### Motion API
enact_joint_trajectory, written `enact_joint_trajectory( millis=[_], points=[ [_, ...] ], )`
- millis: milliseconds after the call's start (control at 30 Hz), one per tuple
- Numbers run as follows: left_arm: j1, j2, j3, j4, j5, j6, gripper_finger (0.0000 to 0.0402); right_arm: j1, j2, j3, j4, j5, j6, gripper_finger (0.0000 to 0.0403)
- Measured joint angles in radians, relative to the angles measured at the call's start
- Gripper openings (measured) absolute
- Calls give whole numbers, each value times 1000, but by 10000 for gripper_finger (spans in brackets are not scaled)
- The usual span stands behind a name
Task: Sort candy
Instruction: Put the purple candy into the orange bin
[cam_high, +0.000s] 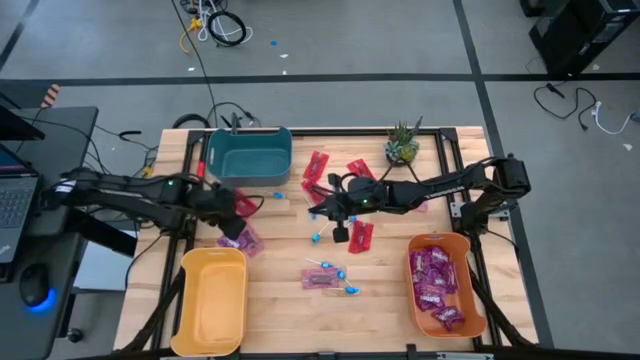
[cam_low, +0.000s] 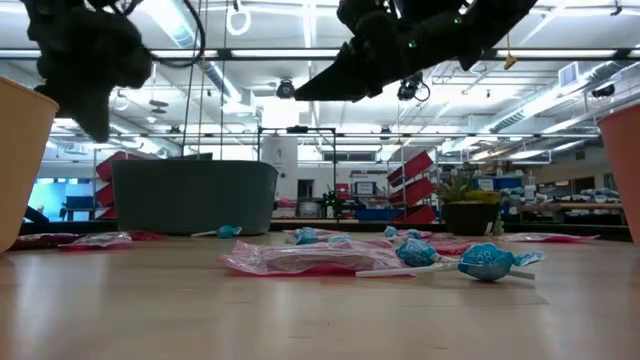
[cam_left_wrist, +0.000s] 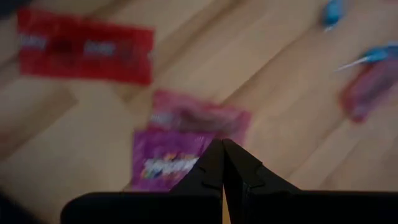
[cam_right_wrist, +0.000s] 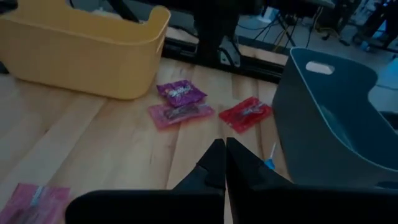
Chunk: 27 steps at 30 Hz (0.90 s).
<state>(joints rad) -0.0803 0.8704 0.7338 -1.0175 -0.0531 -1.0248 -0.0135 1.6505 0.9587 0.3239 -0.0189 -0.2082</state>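
Observation:
Candy lies scattered on the wooden table (cam_high: 280, 320): red packets (cam_high: 316, 165) (cam_high: 360, 236), purple packets (cam_high: 242, 240), a pink packet (cam_high: 318, 277) and blue lollipops (cam_high: 345, 285). My left gripper (cam_high: 230, 212) is shut and empty. It hangs tipped steeply down above a purple packet (cam_left_wrist: 165, 165), with another pink packet (cam_left_wrist: 199, 118) and a red packet (cam_left_wrist: 84, 46) just beyond. My right gripper (cam_high: 318, 206) is shut and empty, raised over the table's middle and pointing toward the left side. Both hang well clear of the table in the low view, left (cam_low: 95, 115) and right (cam_low: 325, 88).
A teal bin (cam_high: 250, 152) stands at the far left and a yellow bin (cam_high: 213, 300) at the near left. At the near right is an orange bin (cam_high: 470, 300) that holds purple packets. A small potted plant (cam_high: 402, 145) sits at the far edge.

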Motion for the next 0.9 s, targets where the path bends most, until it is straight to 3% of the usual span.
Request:
enact_joint_trajectory(
  millis=[167, 900],
  points=[
    [1, 69, 0, -104, 71, -57, 1, 7, 0, 0, -7, 0, 3, 0],
    [2, 340, 0, -94, 62, -57, 0, 13, 1, 0, -34, 0, -5, 0]
  ],
)
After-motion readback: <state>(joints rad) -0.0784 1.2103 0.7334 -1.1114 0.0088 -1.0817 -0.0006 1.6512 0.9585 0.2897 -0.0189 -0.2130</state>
